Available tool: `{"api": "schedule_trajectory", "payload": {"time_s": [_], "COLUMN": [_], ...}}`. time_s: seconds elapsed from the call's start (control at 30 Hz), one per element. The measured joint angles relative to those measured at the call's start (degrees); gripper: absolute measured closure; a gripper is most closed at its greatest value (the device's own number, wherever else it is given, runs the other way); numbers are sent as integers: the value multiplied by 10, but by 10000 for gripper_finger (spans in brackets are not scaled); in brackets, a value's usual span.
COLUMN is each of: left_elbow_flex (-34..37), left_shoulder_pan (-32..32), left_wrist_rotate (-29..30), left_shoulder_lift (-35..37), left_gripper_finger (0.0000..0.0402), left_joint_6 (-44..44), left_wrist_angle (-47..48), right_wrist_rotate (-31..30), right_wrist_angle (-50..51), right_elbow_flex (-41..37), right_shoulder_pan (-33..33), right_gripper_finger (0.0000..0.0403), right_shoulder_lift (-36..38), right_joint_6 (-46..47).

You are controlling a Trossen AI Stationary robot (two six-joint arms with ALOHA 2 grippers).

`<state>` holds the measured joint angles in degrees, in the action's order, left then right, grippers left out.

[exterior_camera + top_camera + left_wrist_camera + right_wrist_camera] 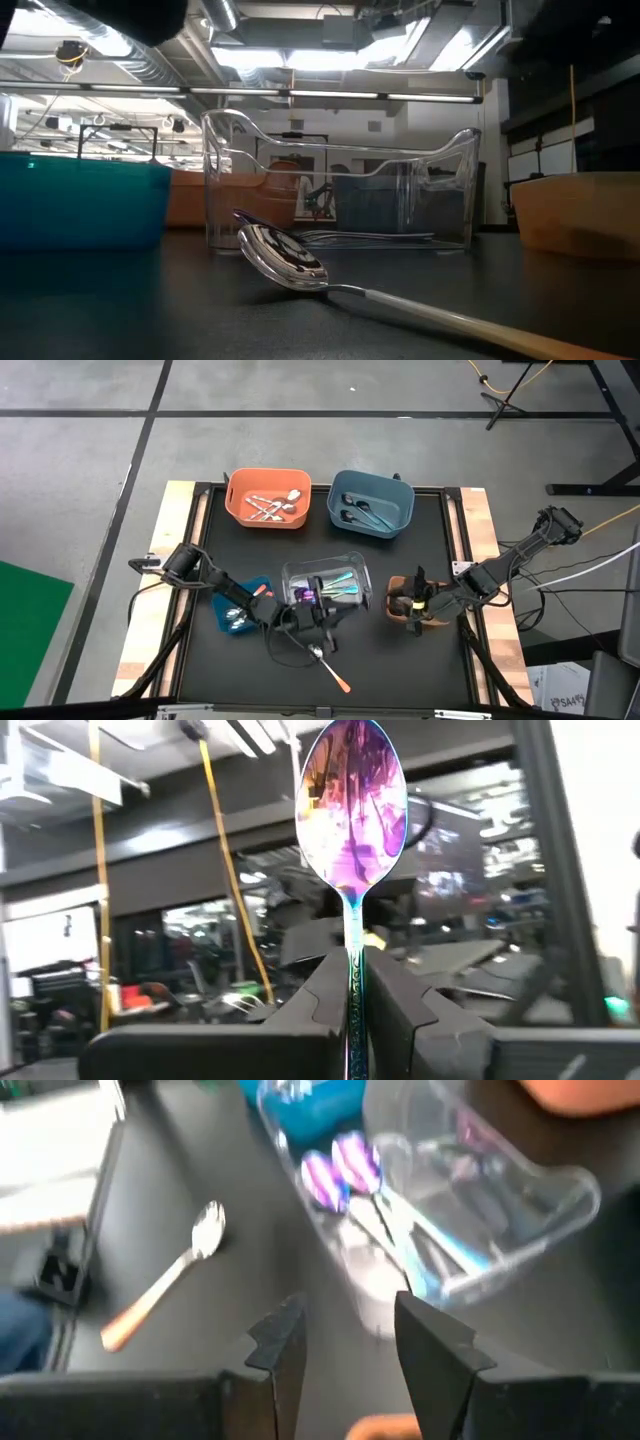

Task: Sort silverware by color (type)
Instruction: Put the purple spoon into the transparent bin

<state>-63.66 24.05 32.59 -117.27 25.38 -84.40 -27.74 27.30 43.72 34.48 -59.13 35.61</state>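
My left gripper (pixel 355 965) is shut on an iridescent purple-teal spoon (pixel 352 805), at the near left corner of the clear bin (pixel 325 585), which holds more iridescent pieces. A silver spoon with an orange handle (pixel 328 665) lies flat on the black mat near the front edge, its bowl (pixel 285 260) toward the clear bin. My right gripper (pixel 412 603) hangs open over the brown bin (pixel 425 610), nothing between its fingers (pixel 285 1340). My left gripper pinches the iridescent spoon's handle (pixel 355 1000) between its two fingers. The fingers lie along the handle and slant upward. The spoon sticks out past the fingertips with its bowl (pixel 352 805) uppermost, lifted clear of the table.
An orange bin (pixel 268 498) with plain silver pieces and a blue bin (pixel 370 503) with dark pieces stand at the far edge. A small teal bin (pixel 236 612) sits under my left arm. Bare mat lies along the front edge.
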Motion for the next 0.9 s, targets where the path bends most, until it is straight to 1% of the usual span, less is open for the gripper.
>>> {"api": "schedule_trajectory", "payload": {"time_s": [0.17,0.37,0.5,0.63,0.8,0.9], "left_elbow_flex": [0,0,0,0,0,0], "left_shoulder_pan": [-29,-56,-68,-78,-86,-87], "left_wrist_rotate": [0,-4,-5,-5,-8,-26], "left_shoulder_lift": [0,0,0,0,0,0], "left_gripper_finger": [384,384,384,384,384,384], "left_joint_6": [6,-20,-25,-37,-43,-43], "left_wrist_angle": [-24,-45,-50,-53,-53,-53], "right_wrist_rotate": [-39,-73,-107,-140,-156,-194], "right_wrist_angle": [-67,-108,-157,-220,-314,-364], "right_elbow_flex": [0,0,0,0,0,0], "right_shoulder_pan": [0,0,0,0,0,0], "right_gripper_finger": [260,260,260,260,260,260], "right_shoulder_lift": [0,0,0,-7,-46,-73], "right_joint_6": [-1,-21,-58,-114,-182,-198]}}
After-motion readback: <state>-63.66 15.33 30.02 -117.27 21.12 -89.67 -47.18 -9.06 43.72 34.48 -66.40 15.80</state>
